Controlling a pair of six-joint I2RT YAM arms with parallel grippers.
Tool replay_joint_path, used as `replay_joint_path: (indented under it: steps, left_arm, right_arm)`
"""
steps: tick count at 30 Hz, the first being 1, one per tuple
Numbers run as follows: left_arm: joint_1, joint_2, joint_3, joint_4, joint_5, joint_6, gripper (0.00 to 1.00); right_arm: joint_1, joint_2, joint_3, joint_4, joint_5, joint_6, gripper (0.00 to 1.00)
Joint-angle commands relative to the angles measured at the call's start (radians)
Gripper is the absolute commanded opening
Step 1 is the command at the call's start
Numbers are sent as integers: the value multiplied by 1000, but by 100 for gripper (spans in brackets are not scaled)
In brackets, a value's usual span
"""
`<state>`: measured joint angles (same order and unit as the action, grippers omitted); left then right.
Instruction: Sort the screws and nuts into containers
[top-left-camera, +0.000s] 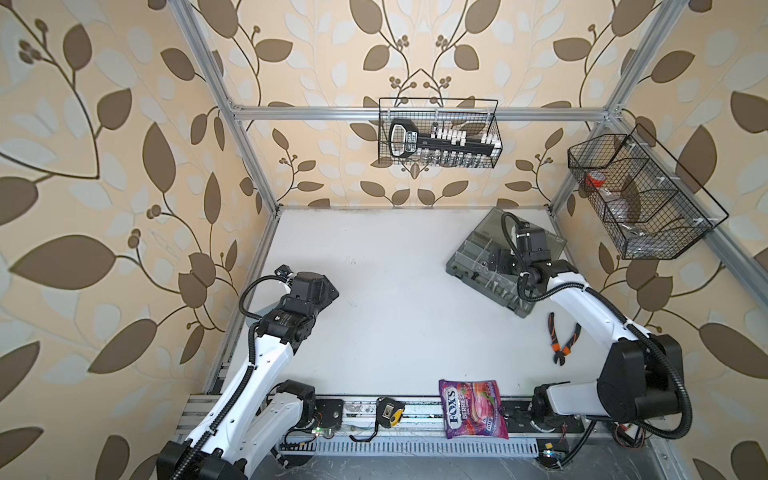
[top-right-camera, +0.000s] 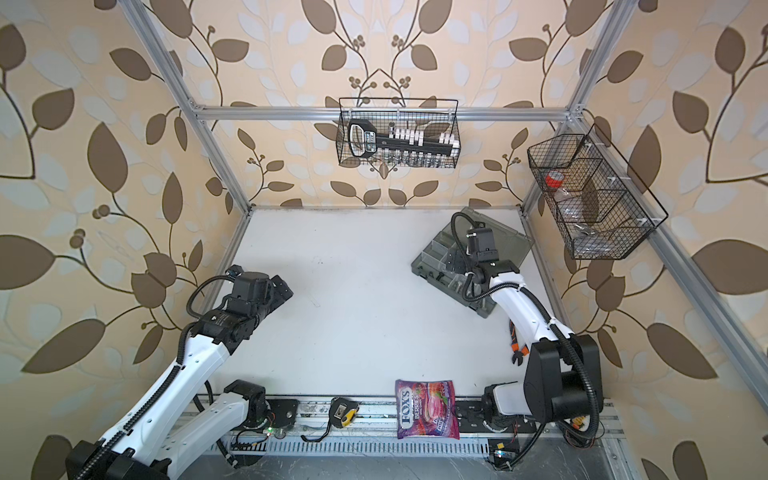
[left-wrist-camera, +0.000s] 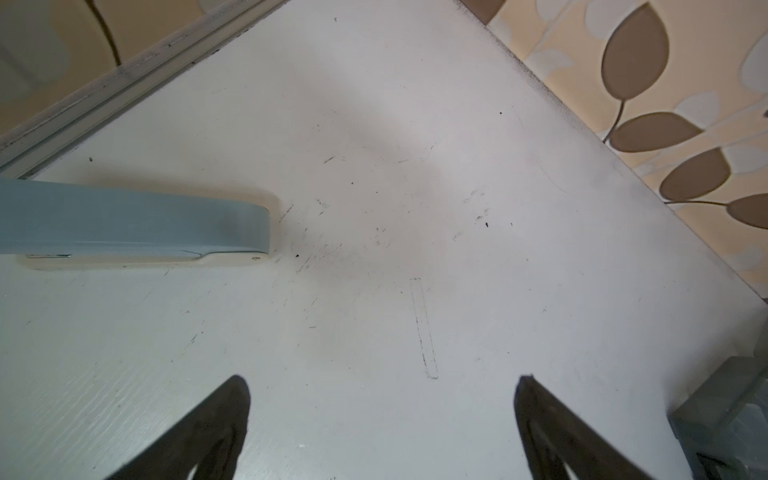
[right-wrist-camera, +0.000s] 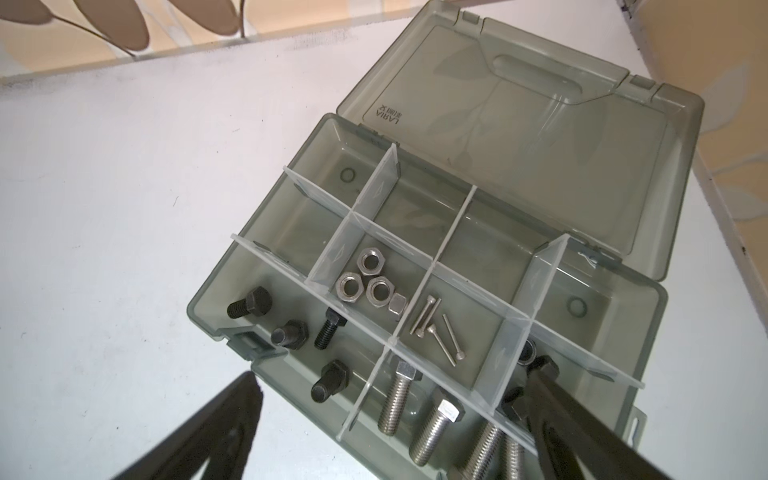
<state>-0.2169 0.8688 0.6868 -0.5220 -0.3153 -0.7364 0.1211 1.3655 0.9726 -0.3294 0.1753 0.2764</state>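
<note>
The grey organizer box (right-wrist-camera: 210, 301) lies with its smoky lid (right-wrist-camera: 540, 124) open at the back right of the table in both top views (top-left-camera: 459, 268) (top-right-camera: 424, 266). One compartment holds silver nuts (right-wrist-camera: 368, 278), and others hold thin screws (right-wrist-camera: 436, 328), black bolts (right-wrist-camera: 291, 334) and silver bolts (right-wrist-camera: 434, 424). Black nuts (right-wrist-camera: 527, 352) are partly hidden behind a finger. My right gripper (right-wrist-camera: 395, 399) (top-left-camera: 500, 262) hangs open over the box's near compartments, holding nothing. Over bare table at the left, my left gripper (left-wrist-camera: 382, 399) (top-left-camera: 328, 293) is open and empty.
Orange-handled pliers (top-left-camera: 562, 338) lie in front of the box. A candy bag (top-left-camera: 473, 409) and a tape measure (top-left-camera: 388, 411) sit at the front edge. Wire baskets (top-left-camera: 440, 133) (top-left-camera: 640, 195) hang on the frame. A blue-grey flat object (left-wrist-camera: 124, 224) lies near the left gripper.
</note>
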Motion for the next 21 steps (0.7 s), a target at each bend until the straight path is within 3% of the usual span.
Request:
replay_joint_path:
  steps: [1,11,17,21]
  left_arm:
    - [-3,14,33,80,22,64,99]
    - [-6,6,-114,417,4,228,99]
    - [-5,-49,-310,789,-66,430,99]
    - [-3,-7,-370,950,-102,589,99]
  right_arm:
    - [-5,-53,-70,128,71,19,100]
    - [-5,-267,-405,569,131,-96,100]
    - [-5,-274,-489,688,159,-117,100]
    - [-5,-273,-569,828,160,-146,100]
